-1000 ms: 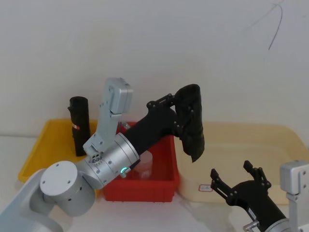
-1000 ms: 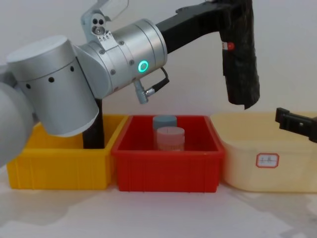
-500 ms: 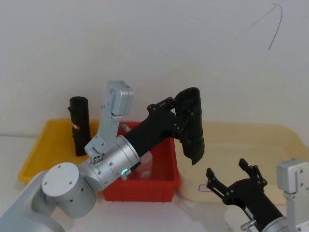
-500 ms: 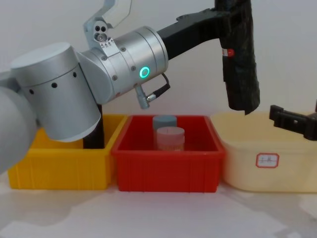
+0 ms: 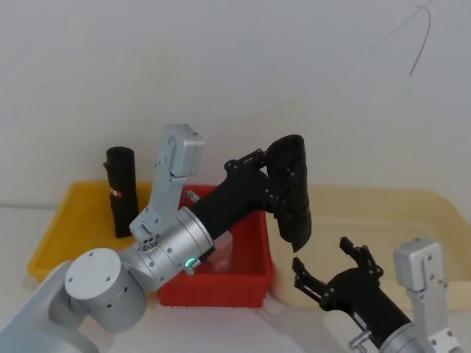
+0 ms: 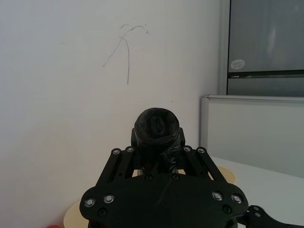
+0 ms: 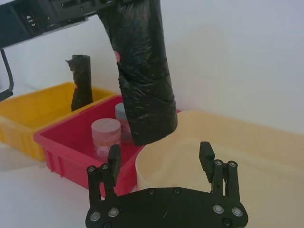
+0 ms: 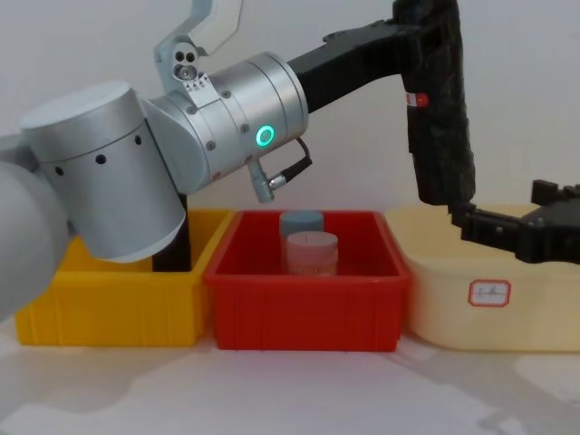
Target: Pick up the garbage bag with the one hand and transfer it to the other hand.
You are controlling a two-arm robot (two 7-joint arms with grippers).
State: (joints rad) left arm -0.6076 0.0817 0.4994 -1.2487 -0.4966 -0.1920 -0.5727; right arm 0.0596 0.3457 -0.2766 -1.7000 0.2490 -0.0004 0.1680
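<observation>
Left gripper (image 5: pixel 283 184) clenches rolled black plastic garbage bag (image 5: pixel 296 217) just above spread-jawed right gripper (image 5: pixel 321 255), which should next rise and close.

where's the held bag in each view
Head: bag at centre, in the left gripper.
Left wrist: bag at centre, end-on in that gripper.
Right wrist: bag upper middle, beyond the open right gripper.
Chest: bag upper right, hanging.
Landmark: red bin, in head, right wrist and chest views.
</observation>
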